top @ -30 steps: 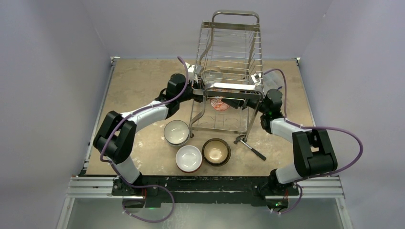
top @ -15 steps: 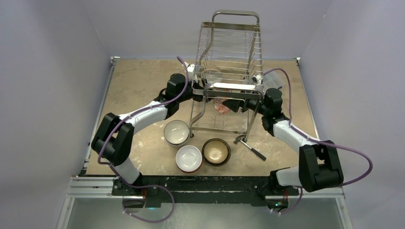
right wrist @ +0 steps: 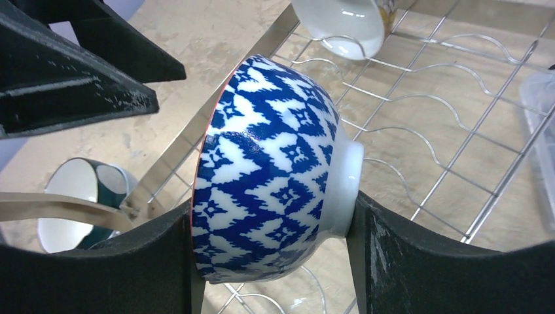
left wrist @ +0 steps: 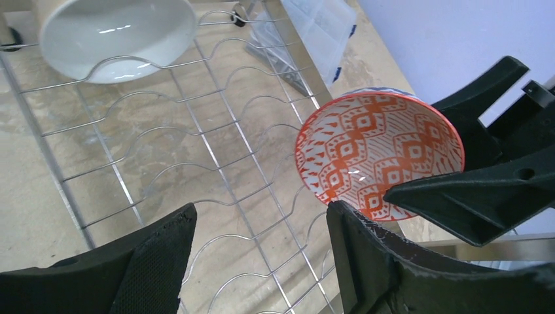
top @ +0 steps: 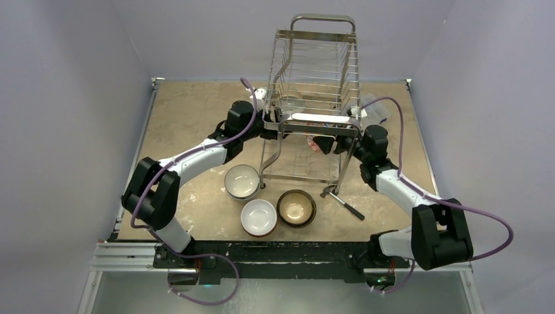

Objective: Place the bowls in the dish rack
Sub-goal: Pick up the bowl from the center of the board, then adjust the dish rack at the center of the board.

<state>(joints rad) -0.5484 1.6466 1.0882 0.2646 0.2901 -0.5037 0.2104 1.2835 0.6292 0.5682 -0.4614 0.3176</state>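
Our left claw (left wrist: 258,219) has sprung wide, empty; our right claw (right wrist: 273,216), at three o'clock of the dish rack (top: 314,65), alone grips the patterned bowl (right wrist: 262,150), ready for slotting.

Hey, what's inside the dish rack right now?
A red-and-blue patterned bowl, held on its side by the right gripper, and a white bowl lying on the wire shelf. Whatever sits behind the patterned bowl is covered.

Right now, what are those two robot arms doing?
The right gripper holds a patterned bowl, blue outside and orange inside, on its side inside the dish rack. The left gripper is open next to it, holding nothing. A greyish bowl, a white bowl and a dark brown bowl sit on the table.
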